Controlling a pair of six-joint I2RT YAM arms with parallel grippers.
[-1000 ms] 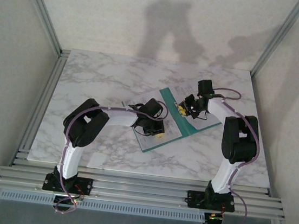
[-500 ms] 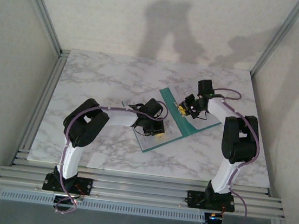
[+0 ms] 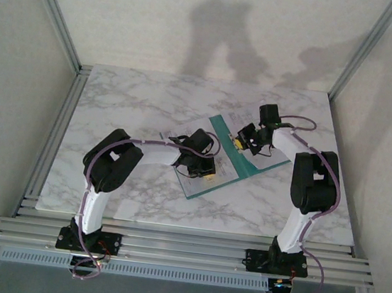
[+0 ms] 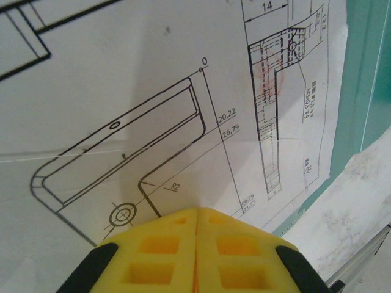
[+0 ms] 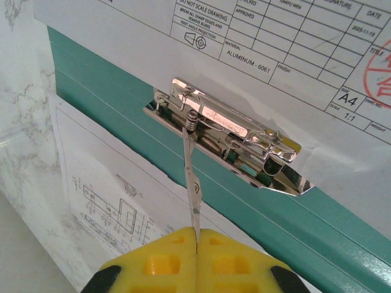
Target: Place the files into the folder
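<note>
The teal folder (image 3: 219,128) lies open on the marble table. A drawing sheet (image 4: 153,73) of the files covers its left half, with teal folder edge (image 4: 360,73) showing past the sheet. My left gripper (image 4: 197,210) is shut, its yellow tips resting on that sheet. Another sheet (image 5: 275,49) lies under the metal clip (image 5: 232,131) on the folder's centre fold (image 5: 305,220). The clip's thin lever (image 5: 193,183) stands up, and my right gripper (image 5: 197,235) is shut on it. In the top view the left gripper (image 3: 207,175) and right gripper (image 3: 240,142) sit over the folder.
White marble table top (image 3: 137,103) extends around the folder, with aluminium frame posts (image 3: 55,11) at the back corners and rails along the near edge (image 3: 183,248). Bare marble (image 4: 348,201) shows just past the folder's edge.
The right gripper's jaws have closed the last bit onto the clip lever. The left gripper and both arms have stayed in place.
</note>
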